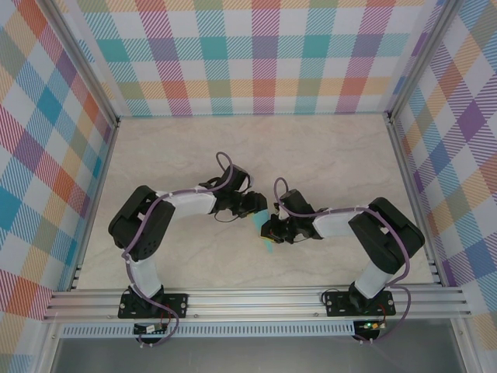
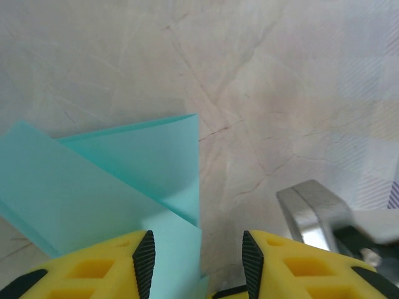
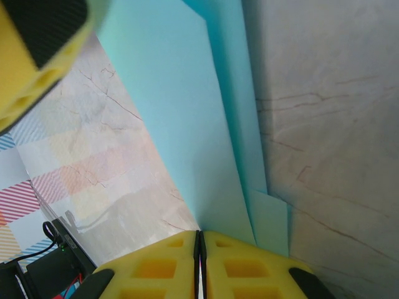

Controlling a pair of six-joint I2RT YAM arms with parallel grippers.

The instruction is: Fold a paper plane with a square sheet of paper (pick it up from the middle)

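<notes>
Right gripper (image 3: 199, 249): yellow fingers pressed flush, no gap I can see. The thin turquoise folded paper sheet (image 3: 187, 112) runs straight down into the fingertips and looks pinched there (the contact itself is hidden behind the pads). Left gripper (image 2: 197, 266): jaws partway apart. One corner of the sheet sits in the gap against the left pad, not clamped. In my left wrist view the sheet shows overlapping folded layers fanning out to the left. From the top camera both grippers meet nose to nose mid-table, with a sliver of the sheet between and just below them, over the pale marble-patterned tabletop (image 1: 326, 148). Pastel checked walls (image 1: 256, 54) close in three sides.
</notes>
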